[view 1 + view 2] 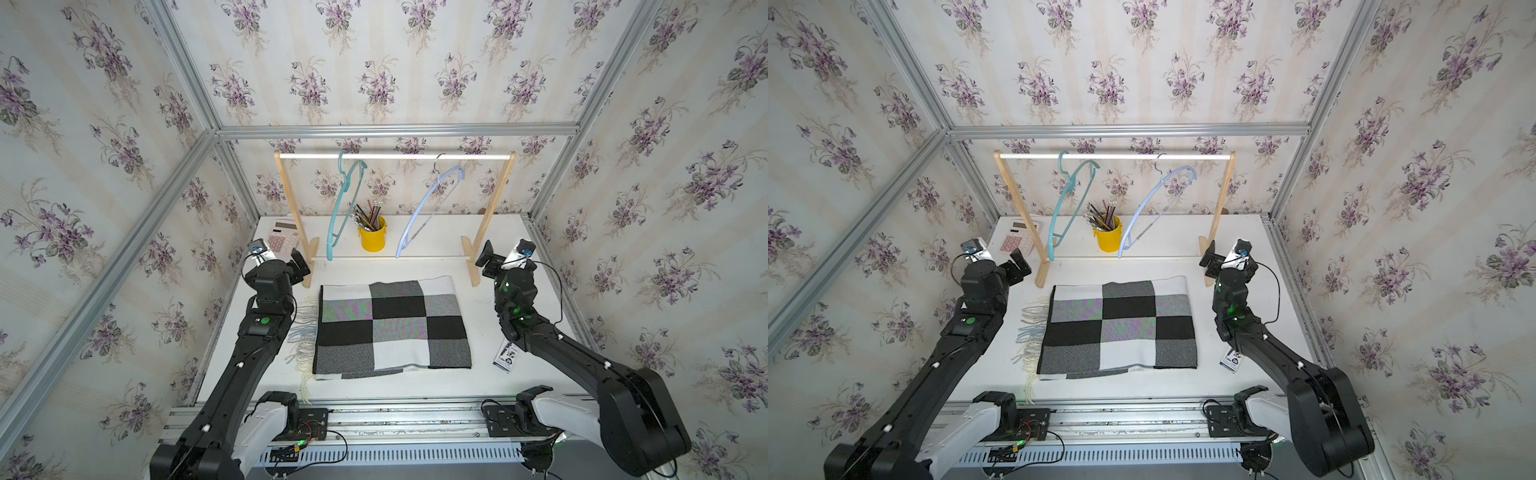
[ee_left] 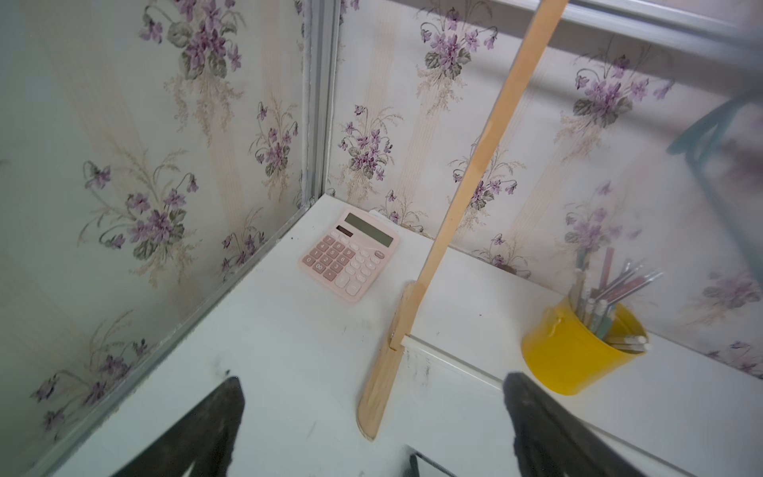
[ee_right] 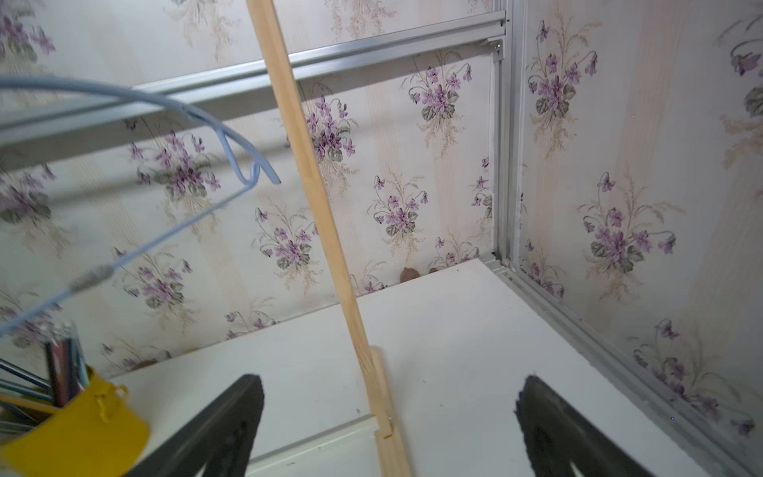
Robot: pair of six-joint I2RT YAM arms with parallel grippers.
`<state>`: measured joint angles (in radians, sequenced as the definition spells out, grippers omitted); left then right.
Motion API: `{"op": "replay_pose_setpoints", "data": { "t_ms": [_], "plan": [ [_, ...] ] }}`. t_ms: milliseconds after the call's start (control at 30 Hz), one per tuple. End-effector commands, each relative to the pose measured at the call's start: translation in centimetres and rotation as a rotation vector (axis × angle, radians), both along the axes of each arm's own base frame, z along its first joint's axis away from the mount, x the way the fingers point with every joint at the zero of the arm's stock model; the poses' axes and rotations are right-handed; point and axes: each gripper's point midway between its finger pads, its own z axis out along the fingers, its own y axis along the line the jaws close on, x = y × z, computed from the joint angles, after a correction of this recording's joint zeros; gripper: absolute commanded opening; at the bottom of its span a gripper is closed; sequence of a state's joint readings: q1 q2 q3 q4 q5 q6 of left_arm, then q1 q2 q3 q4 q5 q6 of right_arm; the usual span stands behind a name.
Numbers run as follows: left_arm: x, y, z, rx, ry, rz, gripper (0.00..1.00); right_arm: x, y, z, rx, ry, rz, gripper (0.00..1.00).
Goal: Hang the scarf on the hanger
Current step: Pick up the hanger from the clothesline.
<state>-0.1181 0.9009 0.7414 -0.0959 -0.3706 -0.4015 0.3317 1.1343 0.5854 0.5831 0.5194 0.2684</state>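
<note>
Currently I note both arms' jaws spread wide, holding nothing; the tag (image 1: 503, 359) near the scarf (image 1: 392, 328) carries print I cannot read.

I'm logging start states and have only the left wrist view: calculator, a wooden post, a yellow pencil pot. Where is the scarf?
Observer: The scarf lies folded flat on the table, in front of the rack.
Operator: How many hangers could take it?
Observer: Two hang from the rack's rail, a teal hanger and a light blue hanger, both bare.
Operator: And the other arm?
Observer: The right gripper is open and empty, pointing at the foot of the rack's post on its side.
</note>
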Motion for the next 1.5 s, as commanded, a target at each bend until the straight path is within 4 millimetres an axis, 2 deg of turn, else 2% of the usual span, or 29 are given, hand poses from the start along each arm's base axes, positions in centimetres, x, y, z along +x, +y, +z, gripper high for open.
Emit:
{"op": "replay_pose_setpoints", "data": {
  "t_ms": [0,33,100,233,333,433,600,700,1000,1200,1467],
  "plan": [
    [-6.2,0.4,-5.4,-0.306,0.233,0.152,1.0,-1.3,3.2,-2.7,0.173,0.231,0.178,1.0],
    [-6.6,-0.4,-5.2,-0.338,0.229,0.106,0.96,-1.5,4.5,-1.9,0.205,0.234,0.251,1.0],
    [-7.2,-2.3,-4.7,-0.37,0.251,-0.004,0.9,-1.9,5.8,-0.6,0.259,0.293,0.296,1.0],
    [-9.1,-4.2,-4.8,-0.379,0.399,-0.11,0.91,-3.6,8.5,2.5,0.274,0.36,0.35,1.0],
    [-10.2,-4.8,-4.8,-0.356,0.466,-0.164,0.95,-4.5,10.9,6.0,0.275,0.335,0.408,1.0],
    [-11.0,-4.8,-5.3,-0.343,0.504,-0.173,0.96,-5.0,14.2,9.1,0.276,0.328,0.471,1.0],
    [-11.1,-5.5,-6.6,-0.365,0.529,-0.199,0.97,-4.2,18.6,11.8,0.231,0.324,0.468,1.0],
    [-11.1,-5.9,-7.2,-0.386,0.529,-0.213,0.97,-2.8,19.7,12.0,0.218,0.33,0.422,1.0],
    [-10.5,-6.5,-8.1,-0.401,0.537,-0.24,0.97,2.5,21.9,9.6,0.055,0.392,0.278,1.0],
    [-10.3,-7.0,-8.3,-0.419,0.536,-0.263,0.97,3.8,20.6,8.0,-0.056,0.432,0.178,0.99],
    [-10.2,-7.3,-8.1,-0.427,0.526,-0.279,0.97,3.8,19.3,7.4,-0.109,0.47,0.208,0.71]
  ]
}}
